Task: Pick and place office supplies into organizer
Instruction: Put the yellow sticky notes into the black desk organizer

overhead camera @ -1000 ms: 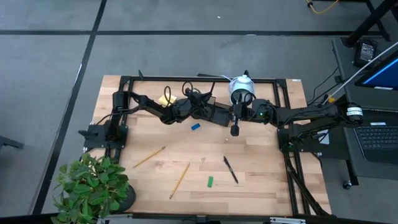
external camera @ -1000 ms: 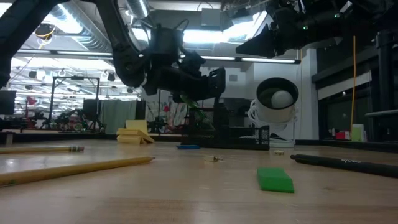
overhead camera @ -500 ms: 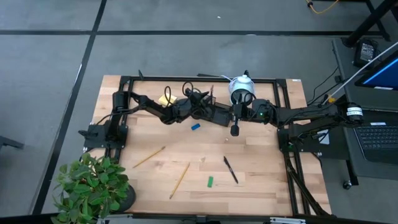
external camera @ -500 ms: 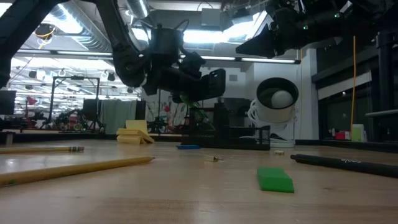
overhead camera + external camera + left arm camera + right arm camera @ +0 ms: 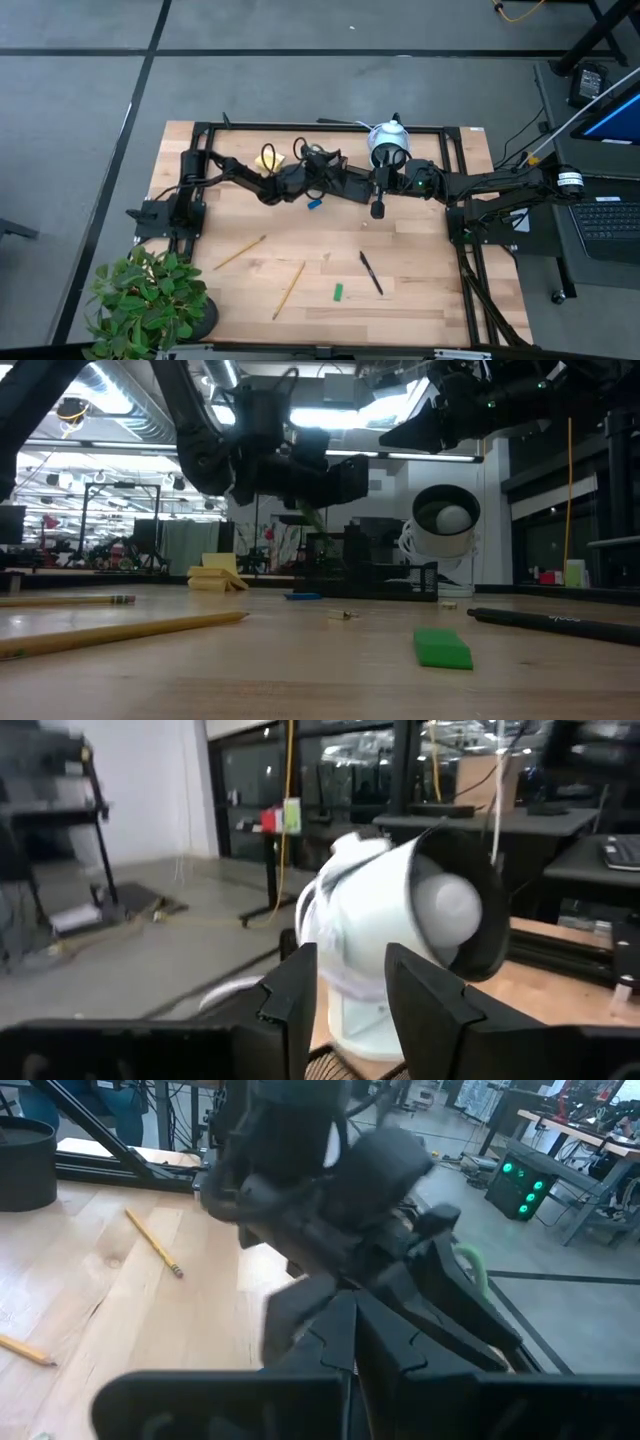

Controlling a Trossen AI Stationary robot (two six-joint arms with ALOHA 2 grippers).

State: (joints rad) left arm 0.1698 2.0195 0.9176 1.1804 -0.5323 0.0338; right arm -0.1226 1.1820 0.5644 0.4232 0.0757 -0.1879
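- The left hand (image 5: 335, 178) hangs over the black organizer (image 5: 345, 184) at the far middle of the tabletop (image 5: 420, 300). Its fingers (image 5: 300, 988) are spread with nothing between them. In the low view a green-handled thing, which I take for the scissors (image 5: 312, 520), stands tilted out of the organizer just under that hand, apparently dropped in there.
- The right hand (image 5: 378, 208) hovers just right of the organizer, near the white round device (image 5: 388, 146). Its fingers (image 5: 330, 1330) are pressed together and carry nothing; I judge this arm is waiting its turn.
- The organizer sits far from the front edge, between the two arms, so either one can reach it.
- The yellow sticky-note pad (image 5: 267, 159) lies at the far left, close beside the left arm.
- Still lying loose and spread apart, probably so each can be picked up alone:
- two wooden pencils: one at near left (image 5: 240, 252), one nearer the middle (image 5: 290, 289);
- one black pen (image 5: 371, 272), near and right of centre; a second pen I cannot find;
- one small blue piece (image 5: 314, 203), just in front of the organizer;
- one small green piece (image 5: 338, 292), near the front beside the pen.
- A potted plant (image 5: 150, 305) stands at the near left corner, outside the job.
- By my count six supplies are left on the tabletop.
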